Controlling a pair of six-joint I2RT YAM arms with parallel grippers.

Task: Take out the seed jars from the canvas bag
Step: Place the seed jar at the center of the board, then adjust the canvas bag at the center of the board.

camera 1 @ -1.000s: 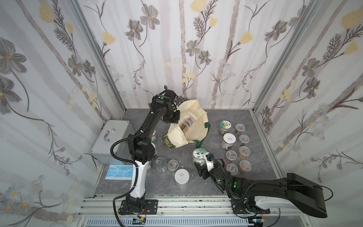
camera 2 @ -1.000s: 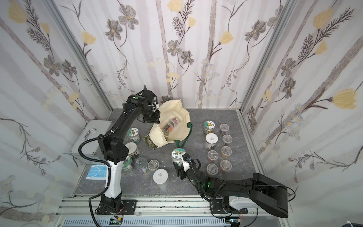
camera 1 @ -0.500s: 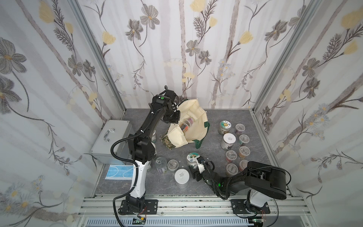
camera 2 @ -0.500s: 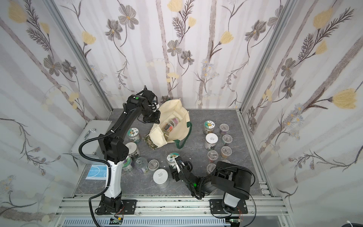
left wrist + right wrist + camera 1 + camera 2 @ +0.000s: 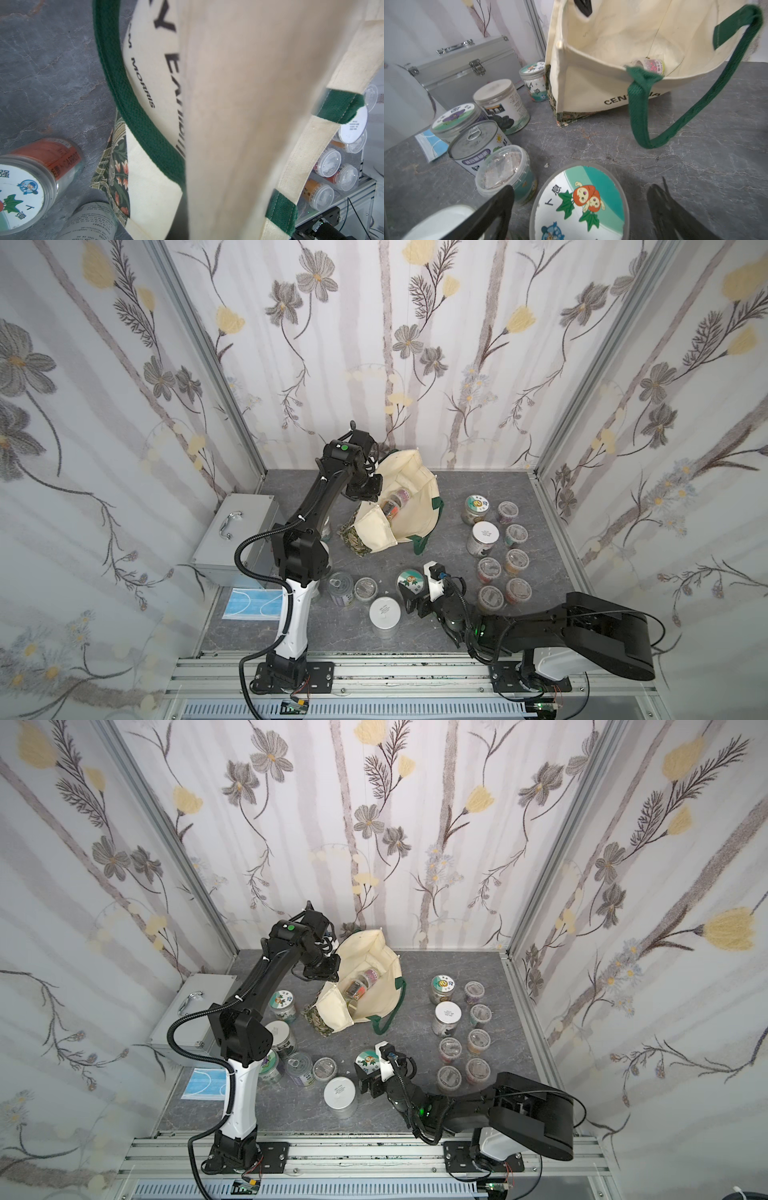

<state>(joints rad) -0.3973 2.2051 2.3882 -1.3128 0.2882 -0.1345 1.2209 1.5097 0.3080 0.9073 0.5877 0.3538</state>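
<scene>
1. Canvas bag (image 5: 419, 489) stands at the far middle of the worktop (image 5: 465, 485) with its mouth held open. It is soft cloth, so I judge it would sag shut if its support went.
2. Left tool (image 5: 368, 489) is closed, pinching the bag's far-left rim and keeping the mouth up. If the cloth slipped from that pinch, the rim would fall over what remains inside.
3. Right tool (image 5: 581, 209) is spread wide at the near middle. Its fingers (image 5: 496, 212) stand either side of a pictured-lid jar (image 5: 410, 581) that sits upright on the worktop, and they are clear of it. A crooked pull-away could clip this jar, or the white-lid jar (image 5: 384, 612) just beside it to the near left, and tip it over.
4. Green handle (image 5: 636, 116) hangs in a loop from the bag's near-right rim. A low reach toward the mouth could snag it and drag the bag.
5. Seed jars (image 5: 484, 533) mostly stand outside the bag, with one group at the right and another at the near left.
6. Small jars (image 5: 392, 506), two or so, lie on their sides inside the bag. Being round, they may roll out of a pinch that lands off-centre.
</scene>
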